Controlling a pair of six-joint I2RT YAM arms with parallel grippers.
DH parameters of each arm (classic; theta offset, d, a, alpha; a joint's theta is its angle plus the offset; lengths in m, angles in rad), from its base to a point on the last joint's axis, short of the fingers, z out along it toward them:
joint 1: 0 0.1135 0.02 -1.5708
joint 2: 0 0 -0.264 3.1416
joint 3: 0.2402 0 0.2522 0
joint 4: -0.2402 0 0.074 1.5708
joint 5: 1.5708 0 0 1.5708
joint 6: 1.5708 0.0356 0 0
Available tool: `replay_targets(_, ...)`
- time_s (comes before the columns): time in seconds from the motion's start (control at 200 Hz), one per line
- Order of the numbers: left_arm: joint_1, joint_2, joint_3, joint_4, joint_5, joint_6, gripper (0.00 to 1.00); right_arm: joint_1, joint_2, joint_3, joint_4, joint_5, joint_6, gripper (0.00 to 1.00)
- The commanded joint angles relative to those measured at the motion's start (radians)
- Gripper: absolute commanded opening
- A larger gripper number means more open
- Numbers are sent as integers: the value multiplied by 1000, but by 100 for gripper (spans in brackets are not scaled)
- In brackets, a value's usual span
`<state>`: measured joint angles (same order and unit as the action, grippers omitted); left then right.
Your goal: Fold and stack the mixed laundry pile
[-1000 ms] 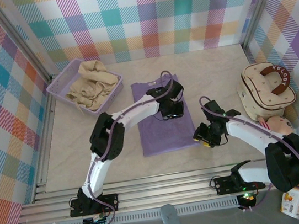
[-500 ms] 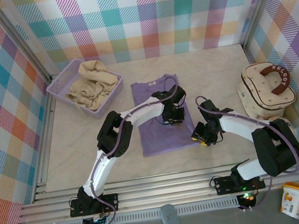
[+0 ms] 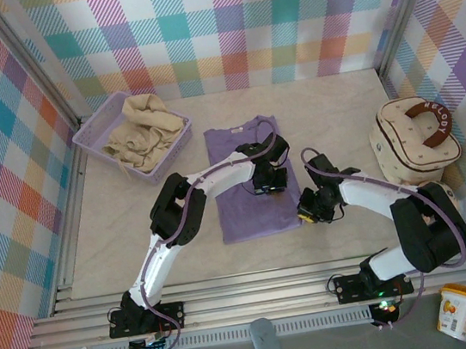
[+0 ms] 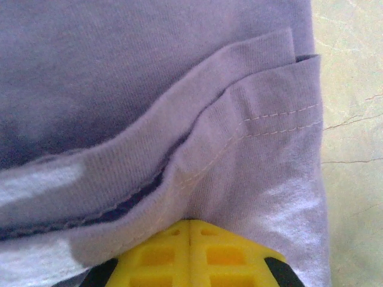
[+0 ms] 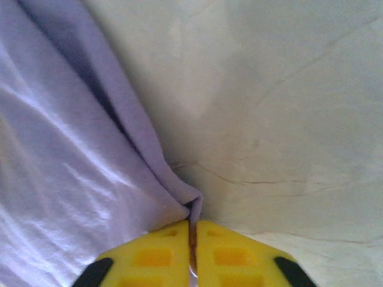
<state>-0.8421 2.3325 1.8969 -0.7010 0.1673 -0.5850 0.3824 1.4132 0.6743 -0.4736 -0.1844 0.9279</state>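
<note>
Because the soft lavender-purple cotton T-shirt (image 3: 238,208), lying flat under both sets of fingers, is light and limp, its edges are probably the best hold. Left gripper (image 4: 190,242) pinches tight the stitched sleeve fold just ahead; right gripper (image 5: 192,239) clamps the side edge, cloth spreading leftward.

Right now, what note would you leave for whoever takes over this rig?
The left gripper is shut on the purple T-shirt near its sleeve hem. The right gripper is shut on that shirt's side edge. The T-shirt lies flat on the table; the beige shirt sits crumpled in the basket. Done: T-shirt spread out, both grips taken. To do: fold it, then fetch, fold and stack the beige shirt.
</note>
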Motion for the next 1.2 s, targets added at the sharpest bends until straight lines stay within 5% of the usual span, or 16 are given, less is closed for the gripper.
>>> replay_targets(0.0, -3, 64, 2, -84, -26, 31, 0, 5, -24, 25, 27, -17, -2, 6)
replay_targets(0.24, 27, 24, 98, -194, -29, 56, 0, 4, -16, 66, 4, -17, -27, 0)
replay_targets(0.4, 74, -158, 33, -220, 45, 59, 51, 4, -51, 65, -14, -15, -32, 0)
replay_targets(0.51, 97, -313, -88, -241, 41, 56, 62, 4, -66, 62, -9, -33, -31, 0)
replay_targets(0.655, 114, -530, -384, -209, 70, -4, 60, 6, -60, 61, 4, -65, -28, 0)
replay_targets(0.91, 115, -854, -886, -80, 55, -182, 39, 11, -59, 57, -2, -81, -26, 0)
replay_targets(1.195, 107, -889, -1057, 132, 53, -298, 35, 19, -55, 57, -19, -87, -32, 0)
